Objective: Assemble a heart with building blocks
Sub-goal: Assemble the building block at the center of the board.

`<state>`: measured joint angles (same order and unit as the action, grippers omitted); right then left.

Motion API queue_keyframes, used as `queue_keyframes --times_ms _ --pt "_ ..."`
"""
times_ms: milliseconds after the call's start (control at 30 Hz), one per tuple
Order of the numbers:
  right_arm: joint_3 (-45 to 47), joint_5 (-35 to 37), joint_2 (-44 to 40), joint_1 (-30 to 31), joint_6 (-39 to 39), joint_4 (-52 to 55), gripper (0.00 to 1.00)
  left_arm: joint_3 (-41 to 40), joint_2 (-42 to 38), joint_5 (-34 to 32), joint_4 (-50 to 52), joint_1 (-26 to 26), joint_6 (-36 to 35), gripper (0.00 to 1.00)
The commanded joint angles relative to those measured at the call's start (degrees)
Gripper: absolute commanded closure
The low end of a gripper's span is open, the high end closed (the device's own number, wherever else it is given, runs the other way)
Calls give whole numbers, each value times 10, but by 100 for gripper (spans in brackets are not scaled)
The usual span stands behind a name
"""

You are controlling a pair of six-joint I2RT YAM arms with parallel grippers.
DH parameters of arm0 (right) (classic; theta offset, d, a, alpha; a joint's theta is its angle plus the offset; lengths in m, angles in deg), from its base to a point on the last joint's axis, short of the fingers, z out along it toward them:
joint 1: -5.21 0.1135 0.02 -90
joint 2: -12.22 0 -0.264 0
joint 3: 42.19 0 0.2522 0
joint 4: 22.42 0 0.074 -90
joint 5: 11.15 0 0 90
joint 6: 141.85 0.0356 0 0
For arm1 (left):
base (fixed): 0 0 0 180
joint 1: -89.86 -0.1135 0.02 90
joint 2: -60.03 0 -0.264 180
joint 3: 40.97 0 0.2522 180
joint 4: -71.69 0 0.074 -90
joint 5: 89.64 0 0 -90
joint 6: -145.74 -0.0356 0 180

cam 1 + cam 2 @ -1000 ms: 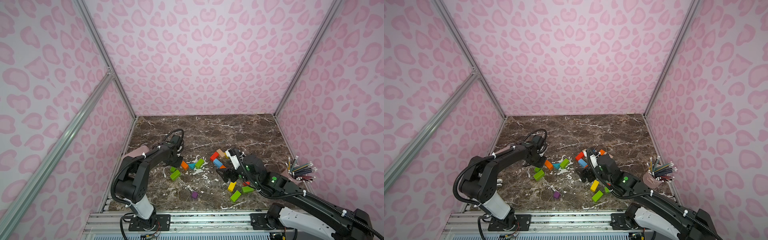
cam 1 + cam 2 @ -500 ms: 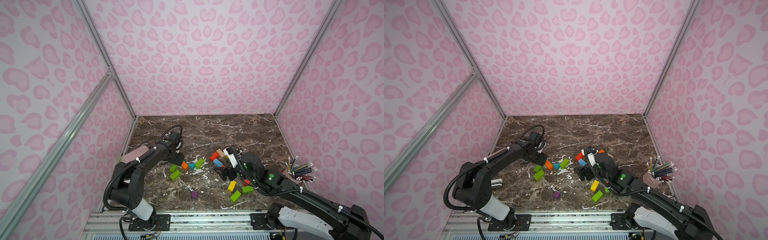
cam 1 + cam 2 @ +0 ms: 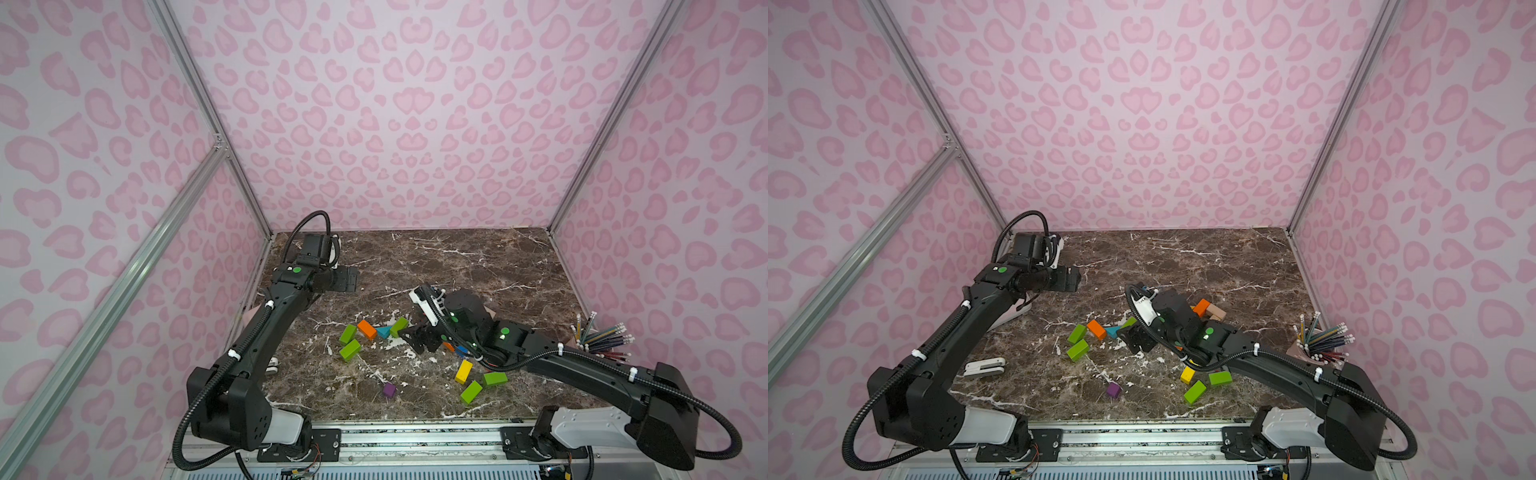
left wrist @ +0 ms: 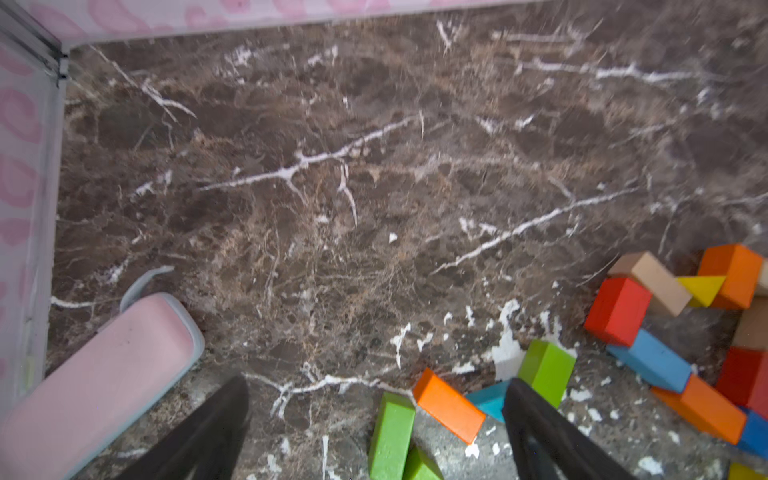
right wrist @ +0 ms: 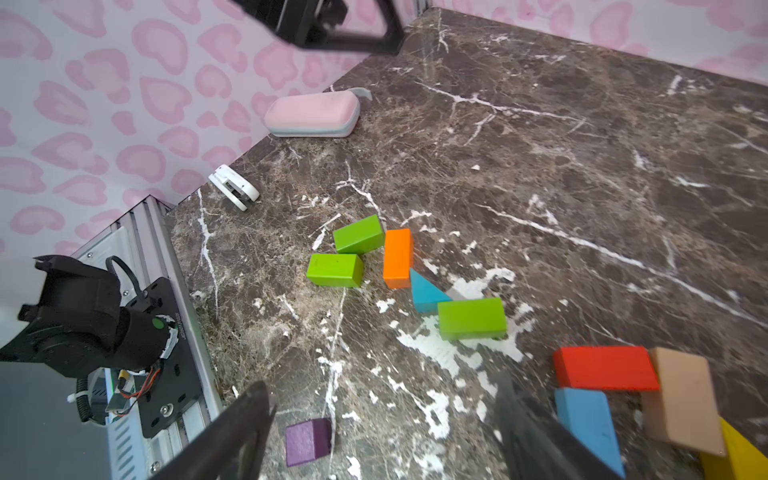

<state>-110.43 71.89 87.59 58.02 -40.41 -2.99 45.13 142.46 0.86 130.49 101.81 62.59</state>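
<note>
The left gripper (image 3: 347, 279) hangs over the marble table (image 3: 457, 266) with jaws spread wide and empty, well apart from the building blocks (image 3: 350, 350), which lie nearer the front; the right gripper (image 3: 422, 340), likewise spread and holding nothing, hangs high near a green brick (image 5: 471, 318) and a teal wedge (image 5: 426, 293), its tips well clear of the table; on its other side a red brick (image 5: 604, 368), a plain wooden brick (image 5: 681, 399) and a blue piece (image 5: 588, 424) touch in a chain; a purple cube (image 5: 307, 440) lies alone.
</note>
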Motion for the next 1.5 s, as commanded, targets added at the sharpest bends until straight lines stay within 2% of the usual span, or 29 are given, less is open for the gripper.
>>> queue_keyframes --times_ms 0,233,333,533,767,1067,1467 --pt "-44 10 50 23 -26 -29 13 34 -2 39 -71 -17 -5 2" --pt "-217 6 214 64 -71 61 14 26 -3 142 -194 -74 18 2" --pt "-290 18 280 76 -77 85 16 25 8 167 -232 -94 32 2" --pt "-428 56 405 86 -62 146 26 39 24 190 -282 -137 73 2" --pt "-565 76 522 89 -39 198 40 -13 -7 210 -340 -138 51 2" --pt "-690 85 616 88 -36 263 55 -51 -25 224 -374 -138 54 2" --pt "-775 101 679 78 -32 312 63 -62 -47 226 -368 -138 38 2"
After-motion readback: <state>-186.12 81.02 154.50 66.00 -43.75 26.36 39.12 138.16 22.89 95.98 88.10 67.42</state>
